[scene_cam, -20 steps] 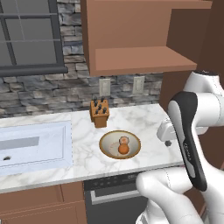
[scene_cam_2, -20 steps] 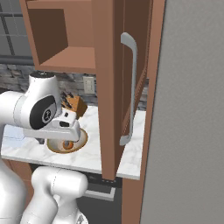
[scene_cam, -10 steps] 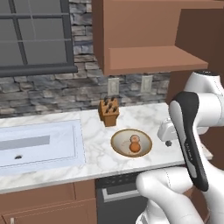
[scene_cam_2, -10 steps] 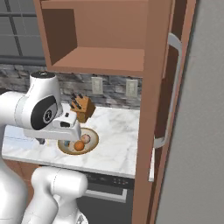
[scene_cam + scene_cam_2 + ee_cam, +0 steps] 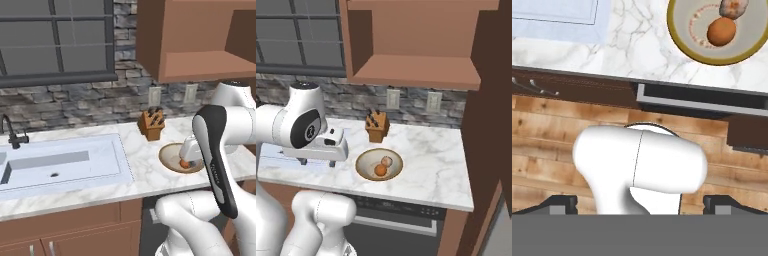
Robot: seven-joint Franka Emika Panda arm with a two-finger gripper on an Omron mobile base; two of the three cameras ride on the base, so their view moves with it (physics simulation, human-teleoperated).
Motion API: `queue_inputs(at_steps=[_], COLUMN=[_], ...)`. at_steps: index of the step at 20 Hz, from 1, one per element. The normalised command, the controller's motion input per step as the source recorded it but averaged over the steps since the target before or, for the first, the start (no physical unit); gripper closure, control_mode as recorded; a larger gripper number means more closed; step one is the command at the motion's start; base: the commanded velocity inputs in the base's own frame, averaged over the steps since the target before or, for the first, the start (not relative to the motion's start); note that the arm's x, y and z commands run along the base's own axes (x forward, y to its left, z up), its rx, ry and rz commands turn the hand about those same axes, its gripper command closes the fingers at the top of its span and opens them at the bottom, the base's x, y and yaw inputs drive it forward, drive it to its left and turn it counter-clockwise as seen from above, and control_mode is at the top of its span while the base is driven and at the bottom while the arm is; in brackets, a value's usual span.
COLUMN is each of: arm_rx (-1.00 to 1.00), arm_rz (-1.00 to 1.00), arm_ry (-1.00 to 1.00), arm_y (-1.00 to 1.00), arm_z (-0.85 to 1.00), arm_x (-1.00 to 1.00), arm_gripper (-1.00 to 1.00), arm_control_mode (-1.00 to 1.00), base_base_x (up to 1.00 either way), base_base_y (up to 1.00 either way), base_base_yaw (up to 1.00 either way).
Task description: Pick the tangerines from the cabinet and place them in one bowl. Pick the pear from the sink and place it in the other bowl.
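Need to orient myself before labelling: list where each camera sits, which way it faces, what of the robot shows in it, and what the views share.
Left base view: behind the arm on its left, facing forward and down over the sink and counter; the white arm rises at lower right.
Right base view: behind on the right, facing the open cabinet and counter; the arm rises at lower left.
Hand view: on the hand, looking down past the counter edge to the floor; the open gripper shows at the bottom.
Shared: all three show the tan-rimmed bowl holding the tangerine.

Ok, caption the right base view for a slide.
A tangerine and a paler round item sit in the tan bowl beside the knife block, under the open cabinet.
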Motion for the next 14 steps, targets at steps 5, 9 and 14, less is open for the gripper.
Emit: queue_inputs(at_steps=[5, 9, 14], arm_rx=[0.00, 0.00, 0.00], arm_rz=[0.00, 0.00, 0.00], arm_ry=[0.00, 0.00, 0.00], arm_y=[0.00, 0.00, 0.00], arm_z=[0.00, 0.00, 0.00], arm_x=[0.00, 0.00, 0.00], arm_gripper=[-1.00, -1.00, -1.00], arm_control_mode=[1.00, 1.00, 1.00], base_base_x=[-0.34, -0.38, -0.37], base_base_y=[0.64, 0.67, 0.68], base_base_yaw=[-0.01, 0.00, 0.00])
